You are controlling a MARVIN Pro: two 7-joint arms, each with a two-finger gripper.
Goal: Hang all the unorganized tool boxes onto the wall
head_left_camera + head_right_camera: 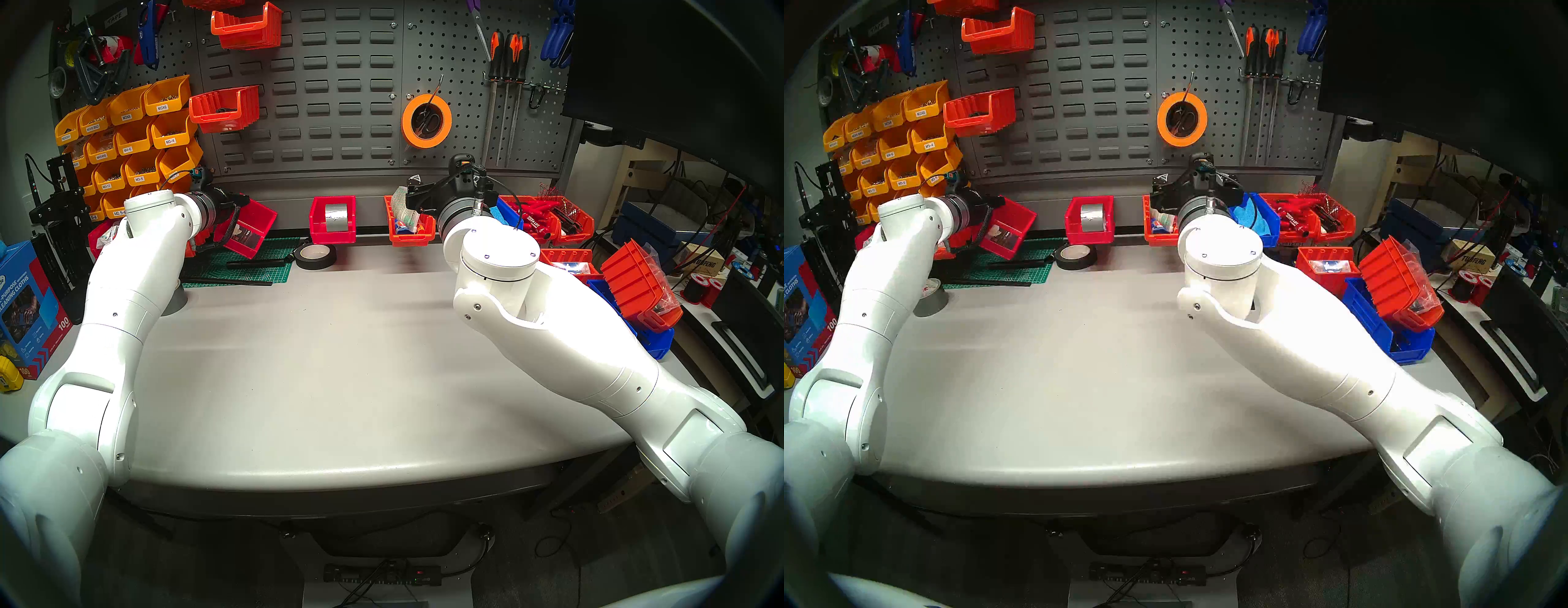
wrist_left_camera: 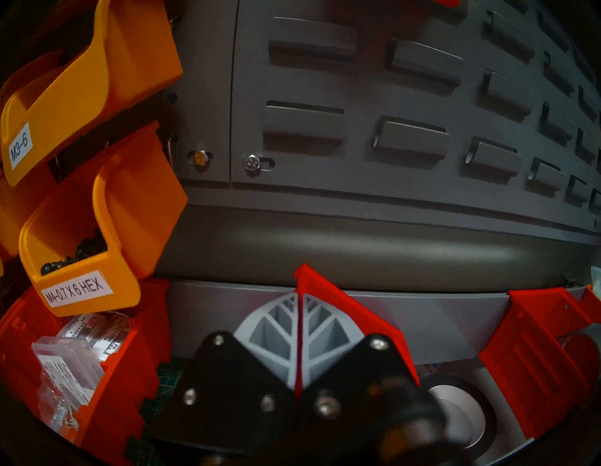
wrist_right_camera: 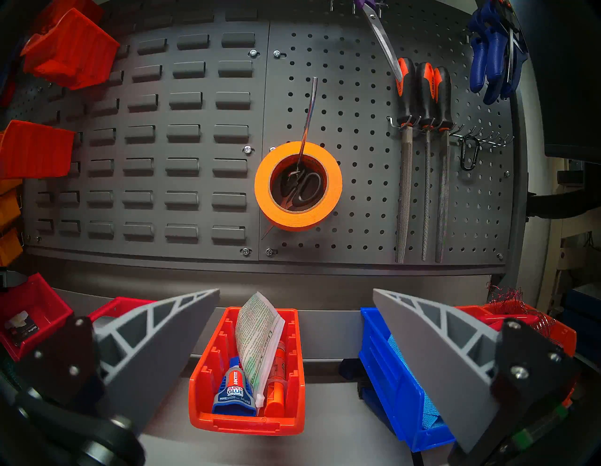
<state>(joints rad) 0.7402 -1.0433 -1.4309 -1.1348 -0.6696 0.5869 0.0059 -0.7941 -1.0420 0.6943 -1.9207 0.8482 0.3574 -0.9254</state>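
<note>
My left gripper [image 2: 300,302] is shut on a side wall of the plain red tool box [image 1: 251,227], which hangs tilted above the green mat with small black-white cards inside. The grey fingers [image 2: 276,328] pinch the thin red wall [image 2: 351,312] just below the wall's [image 2: 357,97] lowest louvre slots. The long orange ribbed tool box [image 3: 247,390], holding a white-green packet and glue tubes, sits on the table by the grey rail. My right gripper [image 3: 296,293] hovers open over its near end, one finger to each side, touching nothing. The wall [image 1: 322,85] rises behind both.
Three orange bins [image 1: 225,108] hang on the louvre panel, beside yellow labelled bins [image 1: 127,140]. A red bin with a silver tape roll [image 1: 333,218] and a black tape roll [image 1: 316,254] sit between my arms. A blue bin [image 3: 400,374] stands right of the orange box; more bins [image 1: 636,284] crowd the right edge.
</note>
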